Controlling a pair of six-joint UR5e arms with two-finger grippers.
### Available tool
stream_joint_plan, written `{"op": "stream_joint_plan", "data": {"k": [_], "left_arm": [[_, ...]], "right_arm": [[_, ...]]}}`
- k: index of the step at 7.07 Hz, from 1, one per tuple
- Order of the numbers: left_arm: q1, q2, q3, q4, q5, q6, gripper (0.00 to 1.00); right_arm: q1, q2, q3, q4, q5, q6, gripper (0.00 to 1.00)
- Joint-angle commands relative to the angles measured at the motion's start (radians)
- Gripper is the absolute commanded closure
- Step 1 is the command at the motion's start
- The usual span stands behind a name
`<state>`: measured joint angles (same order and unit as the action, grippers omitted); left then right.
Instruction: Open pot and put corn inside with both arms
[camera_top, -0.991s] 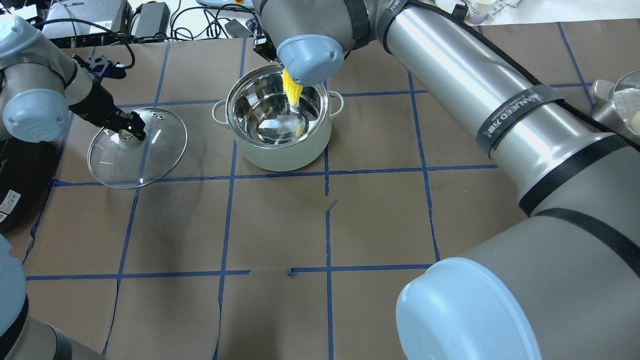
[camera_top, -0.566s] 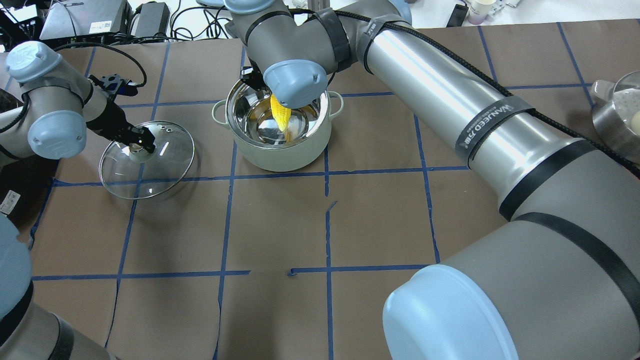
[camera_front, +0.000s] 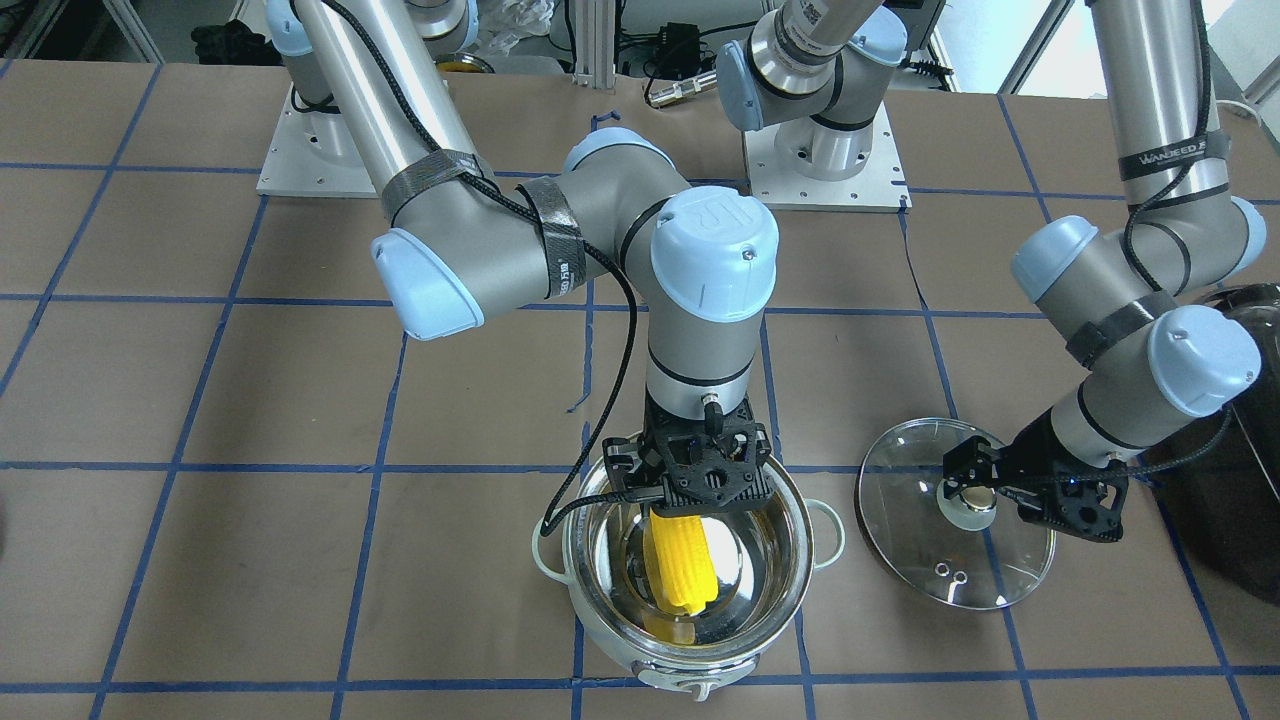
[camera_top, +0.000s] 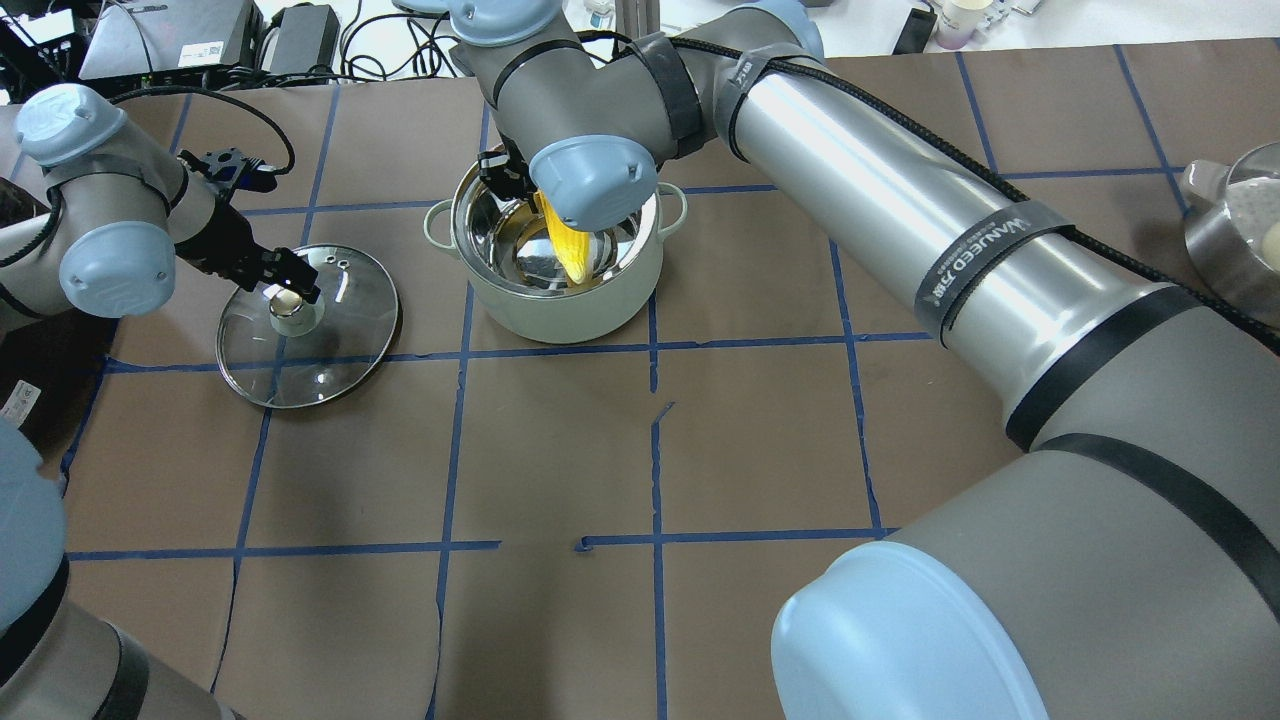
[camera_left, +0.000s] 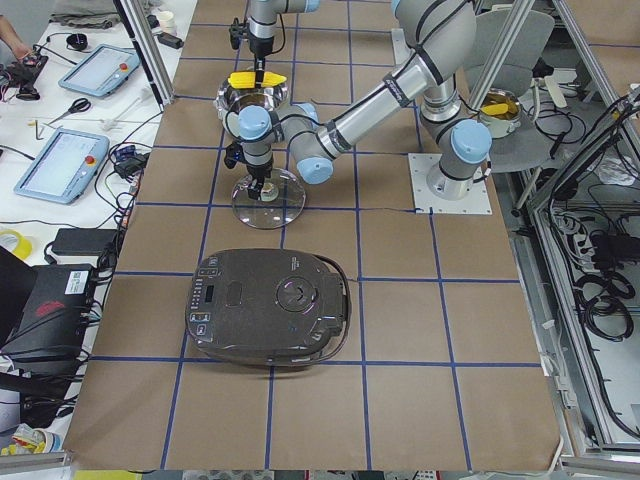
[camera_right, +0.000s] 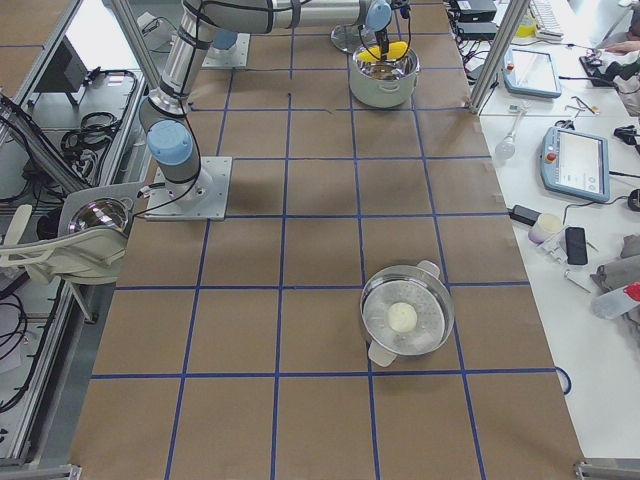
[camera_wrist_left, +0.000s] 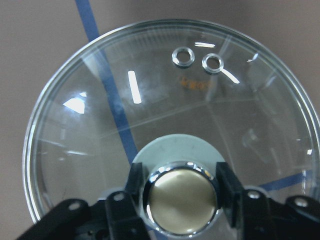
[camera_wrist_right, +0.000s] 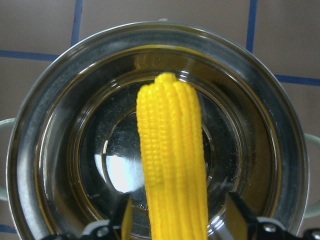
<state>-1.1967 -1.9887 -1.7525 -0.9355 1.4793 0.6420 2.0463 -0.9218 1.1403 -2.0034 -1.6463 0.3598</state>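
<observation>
Over the round mint-green steel pot (camera_top: 545, 312), our right gripper (camera_front: 697, 497) has let go of the fat end of the bright yellow plastic corn cob (camera_front: 680, 565), which pokes tip-first down inside the shiny rim; we can't tell if it touches bottom. Off on our left side, the left gripper (camera_wrist_left: 180, 192) is open around the brass knob (camera_wrist_left: 180, 202) of the clear glass lid (camera_top: 335, 350), which sits on the brown paper table (camera_top: 550, 450).

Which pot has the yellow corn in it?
The mint-green pot under the right gripper; the corn reaches down inside. The steel pot farther along holds only a white ball.
</observation>
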Motion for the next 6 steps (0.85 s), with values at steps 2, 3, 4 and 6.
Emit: {"op": "stream_joint_plan", "data": {"k": [2, 3, 4, 6], "left_arm": [[-0.023, 0.129, 0.063, -0.185, -0.002, -0.05, 0.0], [-0.04, 0.195, 0.092, -0.271, -0.002, -0.088, 0.0], [-0.073, 0.258, 0.132, -0.367, 0.009, -0.132, 0.0], [-0.185, 0.338, 0.217, -0.523, 0.012, -0.34, 0.0]], "right_arm": [[-0.018, -0.023, -0.013, -0.017, -0.01, -0.061, 0.0], [-0.056, -0.084, 0.004, 0.038, -0.006, -0.059, 0.0], [-0.124, -0.139, 0.004, 0.155, 0.012, -0.058, 0.0], [-0.226, -0.257, 0.044, 0.317, 0.019, -0.061, 0.0]]}}
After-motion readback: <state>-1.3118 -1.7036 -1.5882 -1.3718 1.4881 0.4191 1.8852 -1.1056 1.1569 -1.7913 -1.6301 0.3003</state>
